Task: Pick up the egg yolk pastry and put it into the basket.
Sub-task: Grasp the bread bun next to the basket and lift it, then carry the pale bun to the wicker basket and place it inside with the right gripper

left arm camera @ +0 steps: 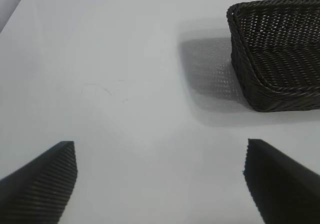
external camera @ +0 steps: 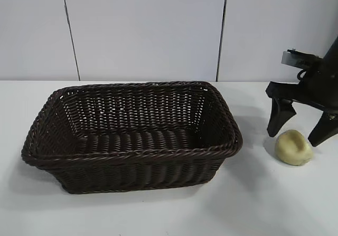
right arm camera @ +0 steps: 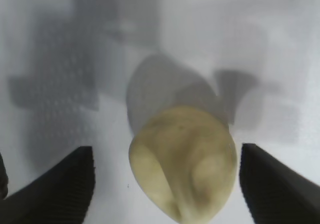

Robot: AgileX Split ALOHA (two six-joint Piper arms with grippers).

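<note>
Pastry (external camera: 293,147): on table, 3 o'clock of empty basket (external camera: 132,154).
Right gripper (external camera: 301,134): spread astride it, no contact.
Left gripper (left arm camera: 160,184): released, idle.
Left: grasp, carry, drop.

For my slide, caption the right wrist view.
Right end effector, fingers apart, straddling the egg yolk pastry on the white table.

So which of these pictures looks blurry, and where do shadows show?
Right wrist view: the pastry is soft and out of focus, with grey shadows on the table behind it. Left wrist view: sharp, the basket casts a mesh-patterned shadow beside it. Exterior view: evenly lit, faint shadows.
</note>
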